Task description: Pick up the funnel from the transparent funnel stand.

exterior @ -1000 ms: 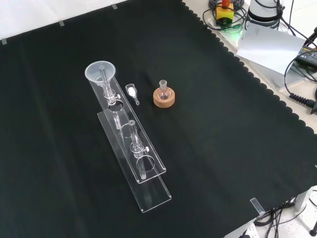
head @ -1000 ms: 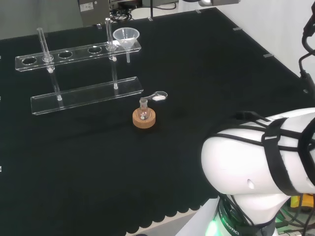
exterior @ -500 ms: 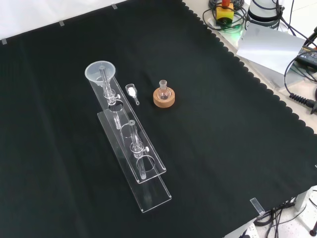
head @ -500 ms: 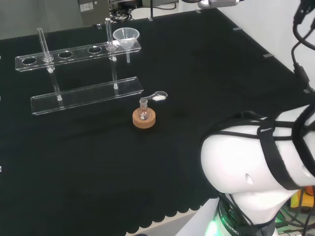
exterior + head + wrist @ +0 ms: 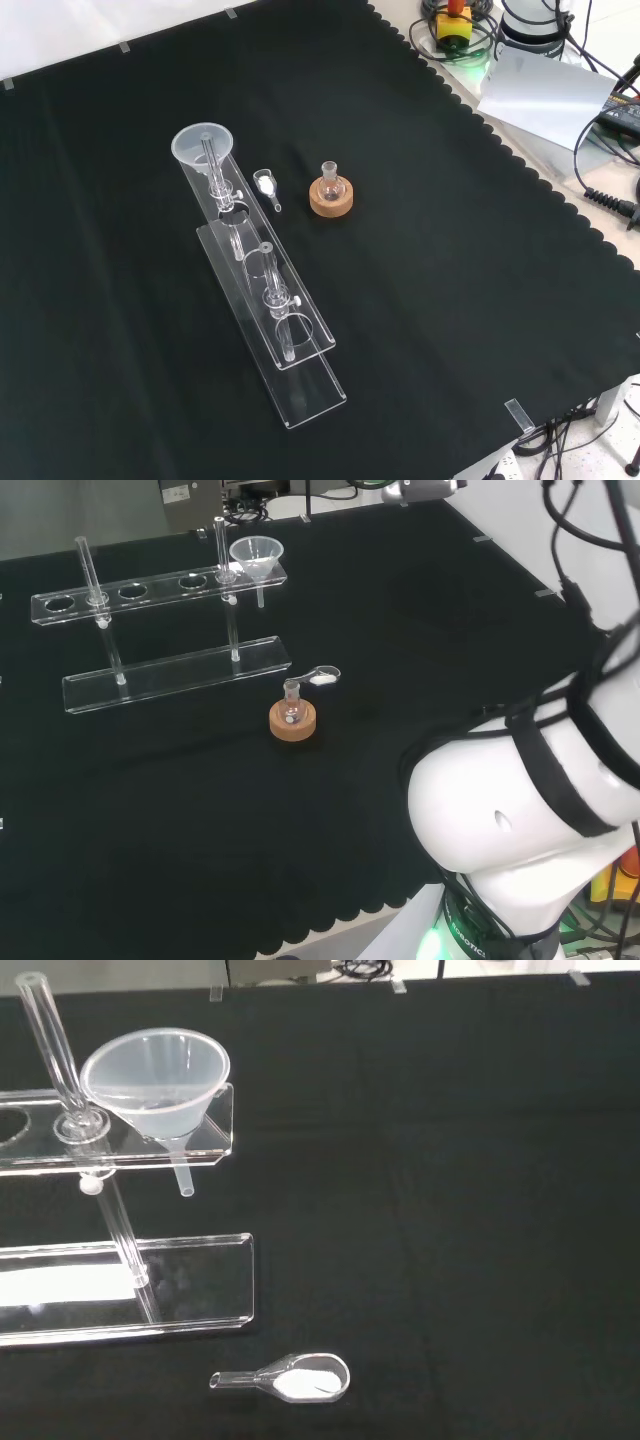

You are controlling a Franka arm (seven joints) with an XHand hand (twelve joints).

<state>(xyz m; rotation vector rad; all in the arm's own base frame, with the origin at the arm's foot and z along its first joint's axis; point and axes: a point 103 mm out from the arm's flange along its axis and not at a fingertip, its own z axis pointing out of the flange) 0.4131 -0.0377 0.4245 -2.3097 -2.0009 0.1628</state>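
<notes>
we are looking out over the worktop (image 5: 450, 250), draped in black cloth, and judging that the reach toward the funnel is only just getting under way. nearest in the head view, the arm's white links (image 5: 520, 810) are rising at the right. beyond them a small flask (image 5: 292, 698) is sitting upright on a cork ring (image 5: 292, 721), with a little clear scoop (image 5: 285, 1377) holding white powder lying just beside it. farther off, the transparent funnel stand (image 5: 175, 675) is stretching across the cloth, and the funnel (image 5: 256, 552) is resting upright in the end hole of its upper shelf, stem hanging through, next to a glass post. the wrist view is facing the funnel (image 5: 155, 1078) from well apart, with nothing gripping it. we cannot tell how far open the robot hand is or whether it is carrying anything. next, we are expecting it to need to close in on the funnel's cone, curl around it, and lift straight up so the stem clears the hole.
</notes>
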